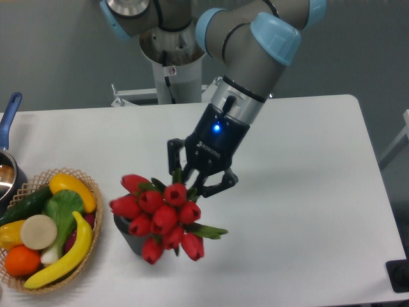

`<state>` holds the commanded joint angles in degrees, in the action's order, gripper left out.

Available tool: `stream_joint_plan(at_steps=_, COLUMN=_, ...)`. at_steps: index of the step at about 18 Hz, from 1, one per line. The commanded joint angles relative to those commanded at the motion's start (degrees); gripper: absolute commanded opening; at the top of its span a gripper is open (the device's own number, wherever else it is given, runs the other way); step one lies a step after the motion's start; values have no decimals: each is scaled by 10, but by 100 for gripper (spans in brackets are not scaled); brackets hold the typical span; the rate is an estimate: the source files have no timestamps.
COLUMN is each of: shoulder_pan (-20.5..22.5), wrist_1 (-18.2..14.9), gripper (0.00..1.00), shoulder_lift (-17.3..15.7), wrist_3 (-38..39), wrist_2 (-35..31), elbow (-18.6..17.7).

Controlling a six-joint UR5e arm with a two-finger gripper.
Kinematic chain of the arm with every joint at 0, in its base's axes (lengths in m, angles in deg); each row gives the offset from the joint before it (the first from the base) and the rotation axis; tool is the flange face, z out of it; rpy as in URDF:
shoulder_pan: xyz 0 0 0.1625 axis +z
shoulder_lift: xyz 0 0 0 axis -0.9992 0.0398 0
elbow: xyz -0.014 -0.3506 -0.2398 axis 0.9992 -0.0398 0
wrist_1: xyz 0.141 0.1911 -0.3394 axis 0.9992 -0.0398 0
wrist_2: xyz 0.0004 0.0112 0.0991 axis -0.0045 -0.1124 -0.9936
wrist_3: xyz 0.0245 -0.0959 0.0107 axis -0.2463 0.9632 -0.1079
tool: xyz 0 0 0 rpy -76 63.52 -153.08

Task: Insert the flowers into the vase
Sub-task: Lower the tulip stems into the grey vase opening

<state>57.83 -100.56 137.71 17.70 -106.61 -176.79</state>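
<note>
fingers were clamped on the green stems of the flowers, gripper tilted down toward 7 o'clock, blue light lit on its body. the bunch hung from the jaws with buds fanned out toward 7-8 o'clock of the fingers; its long axis ran roughly 1 to 7 o'clock, stems up at the jaws, red heads lowest. stem ends hidden inside the gripper, couldn't tell how far they poked through.

the vase stood on the table at about 7-8 o'clock from the fingers, mostly covered by the buds in this view; only its dark ribbed wall and part of its rim showed, and the mouth was mostly hidden. so the bunch was over or in front of the vase, contact unclear. the wicker basket of fruit sat just beside the vase at its 9 o'clock, and a blue pan handle showed at the far left edge.

judgement: bunch was heads-down, stems at the gripper end, so the stems were not lined up with the opening. insertion not done. next move likely needs reorienting so the stems point into the mouth, centred, since the bunch looked wider than the vase. risk: buds catching the rim or tipping the vase toward the basket.
</note>
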Motion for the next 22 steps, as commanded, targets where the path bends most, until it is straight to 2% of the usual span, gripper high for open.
stream_joint_plan(at_steps=3, shoulder_pan=2, wrist_1=10, gripper=0, shoulder_lift=-1, wrist_3=0, wrist_2=19, elbow=-7)
stream_joint_plan(at_steps=5, shoulder_pan=4, wrist_1=28, gripper=0, shoulder_lift=2, wrist_3=0, wrist_2=72, elbow=-13)
stream_joint_plan(at_steps=7, shoulder_pan=6, wrist_1=32, gripper=0, shoulder_lift=3, wrist_3=-1, wrist_2=116, elbow=-23)
stream_joint_plan(at_steps=13, shoulder_pan=4, wrist_1=56, gripper=0, shoulder_lift=8, wrist_3=-5, wrist_2=186, elbow=-29)
stream_joint_plan(at_steps=22, shoulder_pan=-10, wrist_1=56, gripper=0, shoulder_lift=39, wrist_3=-83, wrist_2=199, elbow=-29)
